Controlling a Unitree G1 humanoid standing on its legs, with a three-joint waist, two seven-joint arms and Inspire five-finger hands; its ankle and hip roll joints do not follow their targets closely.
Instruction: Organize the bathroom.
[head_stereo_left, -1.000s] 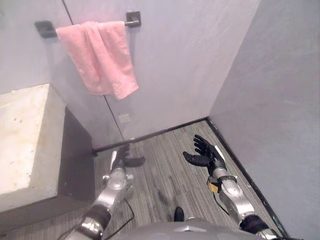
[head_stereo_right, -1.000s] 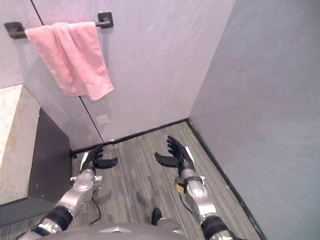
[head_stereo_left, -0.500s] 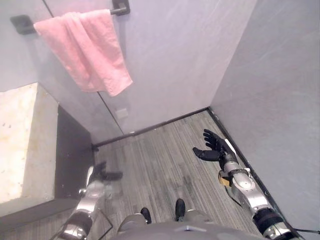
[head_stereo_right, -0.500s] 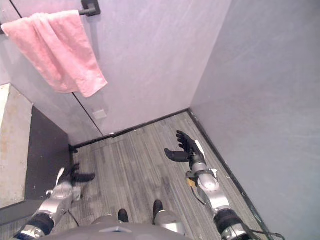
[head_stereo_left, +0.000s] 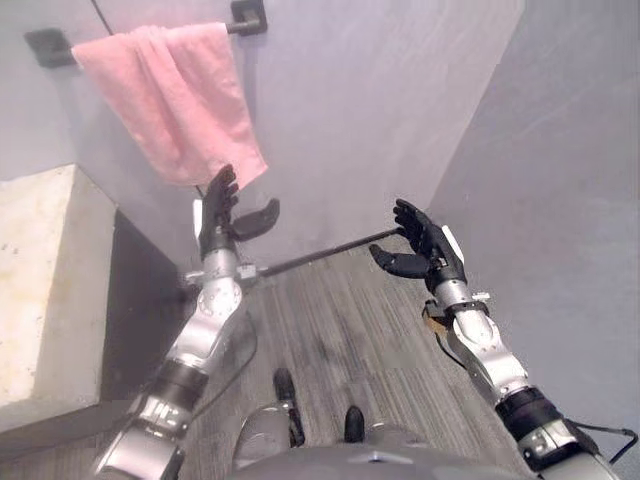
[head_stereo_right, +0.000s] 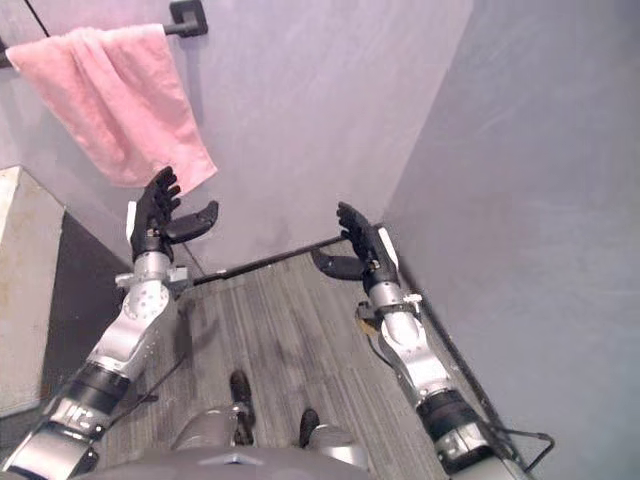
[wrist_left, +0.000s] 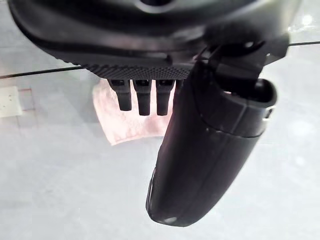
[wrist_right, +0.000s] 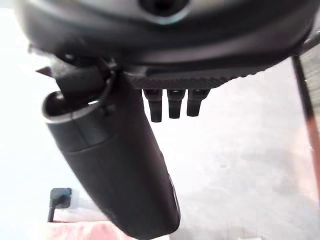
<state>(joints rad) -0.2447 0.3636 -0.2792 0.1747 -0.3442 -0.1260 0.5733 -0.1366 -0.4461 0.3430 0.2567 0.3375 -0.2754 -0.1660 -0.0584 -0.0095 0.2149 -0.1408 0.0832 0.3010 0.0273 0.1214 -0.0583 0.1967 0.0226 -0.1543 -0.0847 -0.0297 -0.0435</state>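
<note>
Fingers of both hands are straight and spread, with the thumbs held out, and they grasp nothing; the left hand (head_stereo_left: 222, 212) is raised at the centre left of the left eye view and the right hand (head_stereo_left: 424, 247) stands at the centre right, its palm turned toward the other. Going from the biggest thing down: the pale wall (head_stereo_left: 370, 110) takes up most of the upper frame, and a grey striped floor (head_stereo_left: 340, 340) lies in the lower middle. At the left edge stands a light stone counter (head_stereo_left: 45, 280) over a dark cabinet side. I see no basket, bin or other container in these views, so nothing can be said about contents. The pink towel (head_stereo_left: 170, 100), the thing the task seems to concern, hangs at the upper left over a dark towel bar (head_stereo_left: 245, 17), bunched and uneven, with one lower corner dropping further than the rest. The left hand is just under this low corner, near it but, as far as I can tell, apart from it. I judge that the hands are released and lifted in order to reach for the towel and straighten it on the bar.
</note>
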